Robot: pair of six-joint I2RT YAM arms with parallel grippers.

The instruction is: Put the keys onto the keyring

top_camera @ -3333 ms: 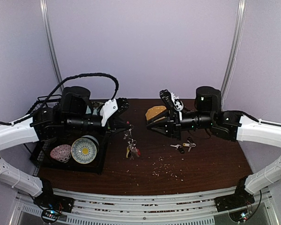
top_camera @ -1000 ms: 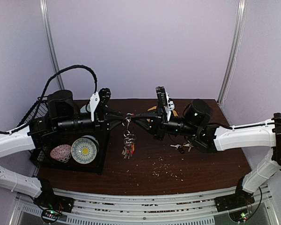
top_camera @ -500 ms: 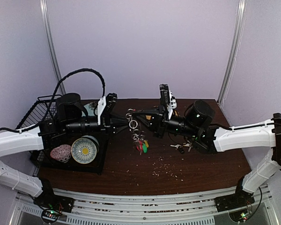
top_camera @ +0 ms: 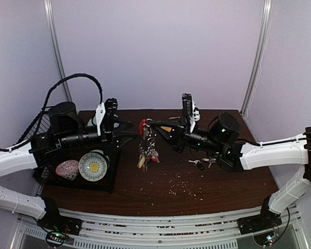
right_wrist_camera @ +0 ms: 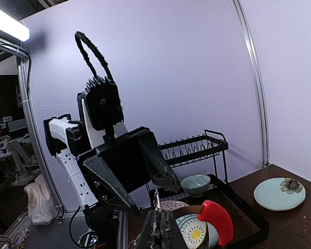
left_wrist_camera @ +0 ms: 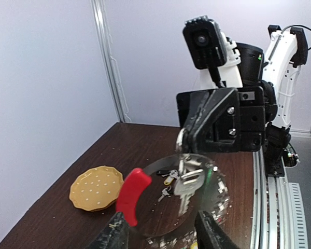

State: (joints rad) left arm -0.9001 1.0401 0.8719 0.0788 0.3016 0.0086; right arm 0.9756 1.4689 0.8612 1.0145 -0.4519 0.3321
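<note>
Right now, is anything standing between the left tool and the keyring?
Nothing visible. The left tool is open with the keyring right at its fingertips, red section nearest. The right tool pinches the ring from the opposite side.

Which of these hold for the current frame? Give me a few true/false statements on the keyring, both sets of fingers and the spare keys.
1. The right fingers are shut on the keyring. True.
2. The keyring lies flat on the table. False: it hangs in the air from the right fingers.
3. Some loose keys lie on the table. True.
4. The left fingers are clamped shut. False: they stand apart.
</note>
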